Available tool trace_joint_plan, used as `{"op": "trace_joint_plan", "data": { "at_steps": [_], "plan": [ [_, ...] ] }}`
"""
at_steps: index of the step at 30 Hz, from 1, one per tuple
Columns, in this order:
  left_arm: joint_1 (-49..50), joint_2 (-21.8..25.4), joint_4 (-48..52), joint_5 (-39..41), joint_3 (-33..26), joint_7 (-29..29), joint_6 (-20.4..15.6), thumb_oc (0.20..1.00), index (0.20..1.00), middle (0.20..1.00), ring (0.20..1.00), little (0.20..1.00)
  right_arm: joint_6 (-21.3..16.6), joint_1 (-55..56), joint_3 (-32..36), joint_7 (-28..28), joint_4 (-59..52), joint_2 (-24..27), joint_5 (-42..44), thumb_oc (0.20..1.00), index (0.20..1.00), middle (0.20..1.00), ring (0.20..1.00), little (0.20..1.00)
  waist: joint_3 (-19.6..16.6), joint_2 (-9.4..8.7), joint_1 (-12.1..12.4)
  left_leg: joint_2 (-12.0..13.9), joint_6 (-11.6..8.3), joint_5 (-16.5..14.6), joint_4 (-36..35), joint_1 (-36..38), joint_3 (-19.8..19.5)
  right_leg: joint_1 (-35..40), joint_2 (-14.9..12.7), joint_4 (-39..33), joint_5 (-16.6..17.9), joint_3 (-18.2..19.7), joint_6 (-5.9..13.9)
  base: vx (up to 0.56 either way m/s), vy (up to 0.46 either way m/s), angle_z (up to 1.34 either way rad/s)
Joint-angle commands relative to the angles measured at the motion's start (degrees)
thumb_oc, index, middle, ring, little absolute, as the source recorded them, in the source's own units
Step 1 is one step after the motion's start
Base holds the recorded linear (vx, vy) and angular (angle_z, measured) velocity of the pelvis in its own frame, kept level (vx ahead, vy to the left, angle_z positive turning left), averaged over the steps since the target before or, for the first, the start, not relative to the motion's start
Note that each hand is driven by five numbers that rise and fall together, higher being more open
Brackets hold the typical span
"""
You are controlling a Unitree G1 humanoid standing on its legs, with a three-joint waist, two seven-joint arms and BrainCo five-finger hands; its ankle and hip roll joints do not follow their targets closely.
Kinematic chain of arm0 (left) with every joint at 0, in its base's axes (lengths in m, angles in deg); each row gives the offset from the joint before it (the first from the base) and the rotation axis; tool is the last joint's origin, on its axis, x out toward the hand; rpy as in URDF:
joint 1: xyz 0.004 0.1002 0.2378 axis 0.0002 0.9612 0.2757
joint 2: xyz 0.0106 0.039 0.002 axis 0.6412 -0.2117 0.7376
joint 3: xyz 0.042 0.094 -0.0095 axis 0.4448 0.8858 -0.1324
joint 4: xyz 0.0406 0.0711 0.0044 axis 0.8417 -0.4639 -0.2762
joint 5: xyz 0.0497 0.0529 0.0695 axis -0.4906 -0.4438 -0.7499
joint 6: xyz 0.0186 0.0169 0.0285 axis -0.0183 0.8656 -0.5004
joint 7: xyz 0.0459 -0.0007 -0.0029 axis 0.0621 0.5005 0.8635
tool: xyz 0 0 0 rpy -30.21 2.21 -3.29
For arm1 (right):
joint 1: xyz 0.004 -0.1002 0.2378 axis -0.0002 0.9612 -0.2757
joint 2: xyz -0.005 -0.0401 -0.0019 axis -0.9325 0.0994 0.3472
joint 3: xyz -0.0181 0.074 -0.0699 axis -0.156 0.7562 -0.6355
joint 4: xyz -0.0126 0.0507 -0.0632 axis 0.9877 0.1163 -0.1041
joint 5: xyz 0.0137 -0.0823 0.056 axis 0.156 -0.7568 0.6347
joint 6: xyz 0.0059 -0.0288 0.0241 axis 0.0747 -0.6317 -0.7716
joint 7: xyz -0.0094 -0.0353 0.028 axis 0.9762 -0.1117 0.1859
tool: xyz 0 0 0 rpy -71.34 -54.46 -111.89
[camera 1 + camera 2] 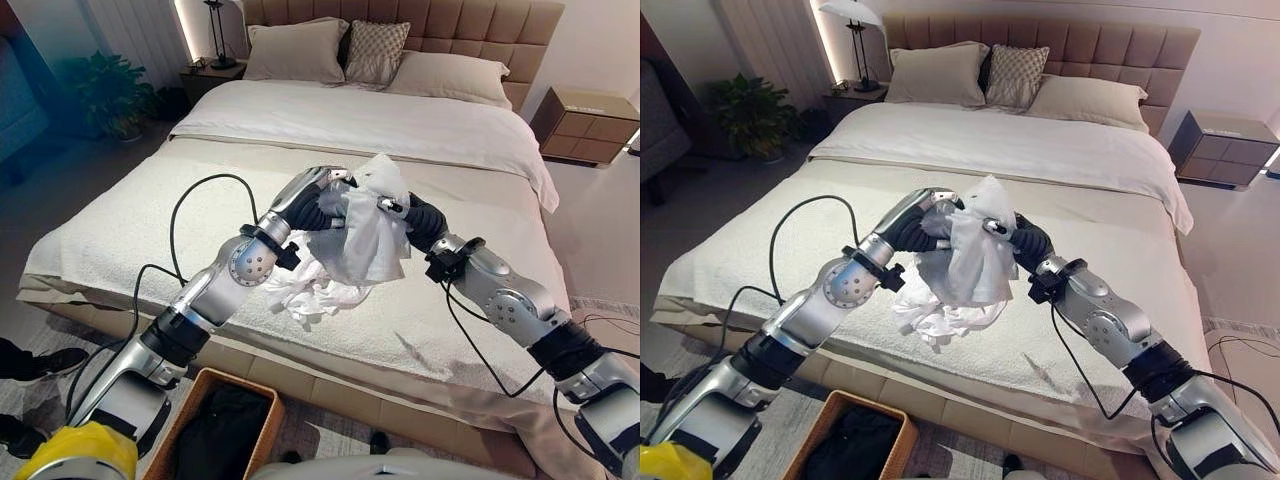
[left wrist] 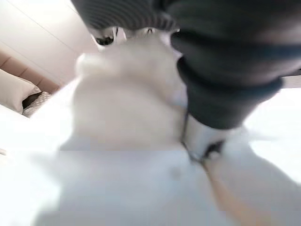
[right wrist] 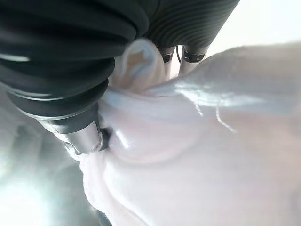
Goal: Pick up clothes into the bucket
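Note:
A white garment (image 1: 365, 235) hangs bunched above the middle of the bed, its lower folds trailing onto the beige blanket (image 1: 120, 230). My left hand (image 1: 318, 205) is closing on its left side and my right hand (image 1: 415, 222) pinches its right side, the two hands close together. In the left wrist view the white cloth (image 2: 127, 108) presses against the hand's dark cover (image 2: 225, 61). In the right wrist view the cloth (image 3: 211, 155) is gripped between fingers and thumb (image 3: 80, 136). A brown basket (image 1: 178, 420) stands on the floor before the bed, with dark clothing (image 1: 222, 430) inside.
The bed carries a white sheet (image 1: 400, 130) and pillows (image 1: 295, 50) at its head. Nightstands stand at both sides, the left one (image 1: 205, 75) with a lamp. A plant (image 1: 110, 95) grows at the far left. A person's shoes (image 1: 40, 362) rest on the floor at the lower left.

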Motion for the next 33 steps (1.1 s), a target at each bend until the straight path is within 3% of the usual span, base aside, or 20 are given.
{"op": "trace_joint_plan", "data": {
  "at_steps": [1,4,10,14,28,29,30,32,33],
  "plan": [
    [0.72,-2.67,-2.24,-1.02,3.06,0.19,-1.34,0.200,0.200,0.200,0.200,0.200,-7.77,-5.61,3.33,3.12,-9.80,-6.53,5.45,0.200,0.200,0.200,0.200,0.200,-2.13,-3.65,0.29,-1.72,0.33,-6.36,5.67,-2.76,-0.87,1.51,-4.27,4.54,-6.09,-1.57,4.22,0.00,0.000,0.00],
    [4.51,-4.04,-2.29,3.15,0.35,1.48,-1.66,0.200,0.200,0.200,0.200,0.200,-8.02,-4.19,3.82,3.08,-10.85,-6.36,5.51,0.200,0.200,0.200,0.200,0.200,-2.11,-3.77,0.33,-1.86,0.38,-6.53,5.87,-2.82,-0.94,1.52,-4.44,4.69,-6.14,-1.47,4.16,0.00,0.000,0.00],
    [16.44,-12.45,-4.03,24.73,-5.47,2.60,-0.44,0.200,0.200,0.200,0.200,0.200,-8.41,-0.95,4.32,1.58,-12.27,-5.94,5.13,0.200,0.200,0.200,0.200,0.200,-2.19,-4.34,0.55,-1.90,0.51,-6.55,5.96,-3.01,-1.04,1.21,-4.50,5.09,-6.21,-1.42,3.95,0.00,0.000,0.00],
    [19.84,-14.86,-3.13,33.85,-6.25,2.13,0.24,0.200,0.200,0.200,0.200,0.200,-8.46,-0.55,4.31,1.41,-12.41,-5.82,4.75,0.200,0.200,0.200,0.200,0.200,-2.21,-4.76,0.70,-1.80,0.52,-6.61,5.84,-2.99,-1.17,1.14,-4.43,5.04,-6.24,-1.14,3.90,0.00,0.000,0.00],
    [20.89,-15.59,-1.17,36.74,-6.06,2.53,0.23,0.200,0.200,0.200,0.200,0.200,-9.35,-0.93,5.04,0.73,-11.80,-6.55,3.88,0.200,0.200,0.200,0.200,0.200,-2.56,-5.10,0.64,-1.50,0.41,-6.76,5.53,-2.52,-1.26,1.31,-4.14,4.78,-6.55,-0.82,3.78,0.00,0.000,0.00],
    [20.89,-15.45,-0.89,36.86,-6.14,2.41,0.14,0.200,0.200,0.200,0.200,0.200,-9.25,-0.99,5.06,0.73,-11.80,-6.09,3.29,0.937,0.937,0.937,0.937,0.937,-2.56,-5.12,0.60,-1.45,0.39,-6.74,5.48,-2.50,-1.31,1.31,-4.10,4.74,-6.55,-0.82,3.77,0.00,0.000,0.00],
    [21.28,-15.65,-0.59,38.79,-6.21,2.45,-0.02,0.200,0.200,0.200,0.200,0.200,-9.03,-1.25,5.38,0.61,-11.67,-4.68,1.80,1.000,1.000,1.000,1.000,1.000,-2.58,-5.21,0.62,-1.39,0.34,-6.70,5.44,-2.49,-1.31,1.29,-4.06,4.69,-6.53,-0.85,3.75,0.00,0.000,0.00],
    [21.47,-15.88,-0.61,40.21,-6.40,2.53,-0.15,0.200,0.200,0.200,0.200,0.200,-9.05,-1.79,5.58,0.60,-11.71,-3.31,-0.53,1.000,1.000,1.000,1.000,1.000,-2.59,-5.25,0.63,-1.38,0.31,-6.66,5.46,-2.55,-1.35,1.24,-4.04,4.67,-6.48,-0.83,3.75,0.00,0.000,0.00],
    [21.91,-16.44,-0.21,43.87,-6.84,2.05,-0.53,0.200,0.200,0.200,0.200,0.200,-9.58,-2.41,7.30,-0.74,-11.92,0.37,-6.49,1.000,1.000,1.000,1.000,1.000,-2.63,-5.30,0.52,-1.30,0.27,-6.60,5.37,-2.55,-1.33,1.19,-3.96,4.65,-6.54,-0.91,3.81,0.00,0.000,0.00]
  ]
}}
